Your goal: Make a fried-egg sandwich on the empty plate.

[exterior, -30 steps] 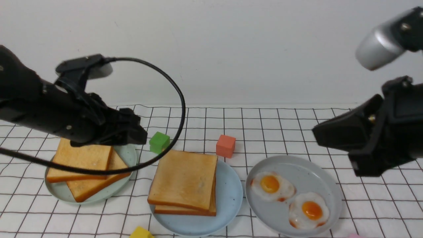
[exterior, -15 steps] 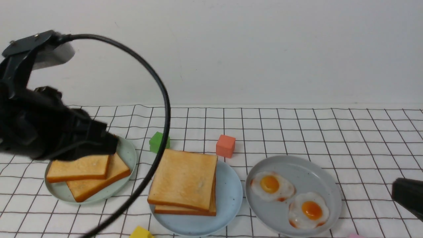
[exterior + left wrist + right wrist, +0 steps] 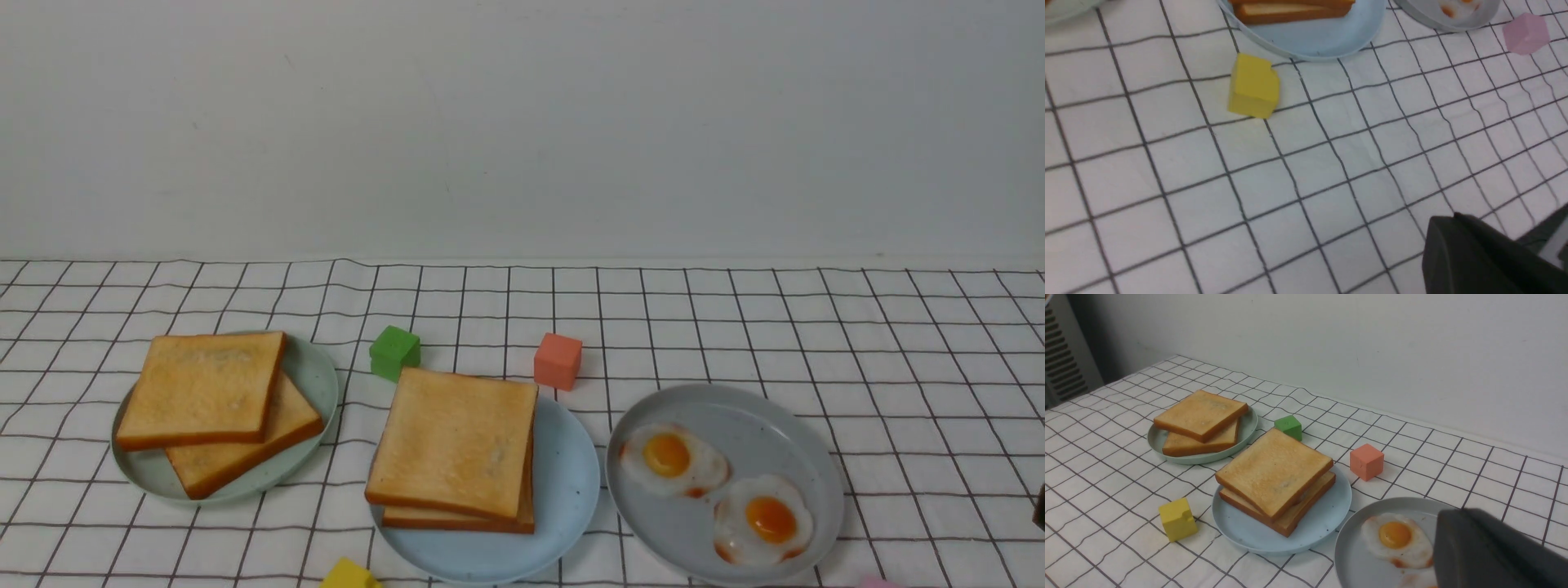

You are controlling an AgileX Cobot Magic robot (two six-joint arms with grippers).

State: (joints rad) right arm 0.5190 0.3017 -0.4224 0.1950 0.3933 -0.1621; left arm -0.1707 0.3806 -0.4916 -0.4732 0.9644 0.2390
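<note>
Both arms have drawn back out of the front view, and my left gripper [image 3: 1453, 245] and right gripper [image 3: 1461, 539] are each pressed together on nothing, while the sandwich [image 3: 453, 445] sits stacked on the blue plate [image 3: 571, 482] (no egg shows between its slices). I judge the risk is the skewed top slice, which reaches past the blue plate's far rim, sliding off if I brush it coming back. A green block [image 3: 394, 351] and an orange block [image 3: 558, 360] crowd just behind the blue plate, a yellow block [image 3: 1254, 86] sits just in front and a grey plate [image 3: 735, 408] just beside it on the right, so open cloth lies only farther behind, toward the wall, and in front, past the yellow block.
</note>
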